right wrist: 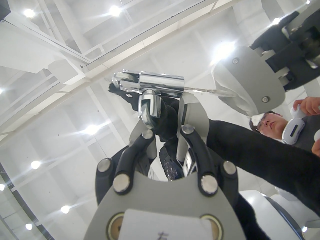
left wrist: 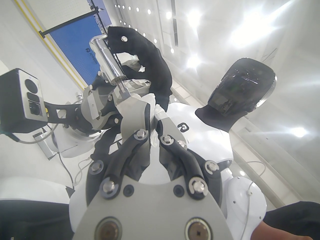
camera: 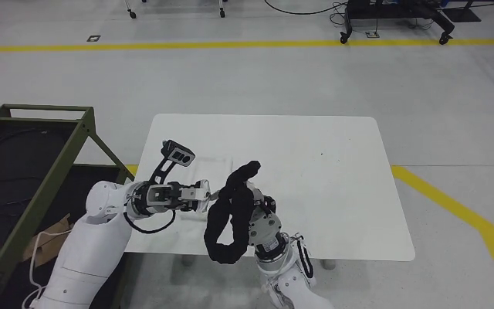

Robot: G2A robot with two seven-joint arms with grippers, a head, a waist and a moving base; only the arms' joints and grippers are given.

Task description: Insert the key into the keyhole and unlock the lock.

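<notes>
Currently, the right hand (right wrist: 162, 116) is clamping the chrome cylinder lock (right wrist: 155, 82) by its stem, holding it above the desk (camera: 324, 170). The left hand (left wrist: 149, 107) is pinching the taped key (left wrist: 123, 89). The blade is lying along the lock's long axis, with its tip meeting the keyhole end (depth of entry cannot be judged).

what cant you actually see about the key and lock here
Keyhole: right wrist view, the side-on shiny chrome cylinder lock hides its end face.
Head of the thin metal key: left wrist view, covered by the left end effector.
How deep the key sits: top view, too small.
</notes>
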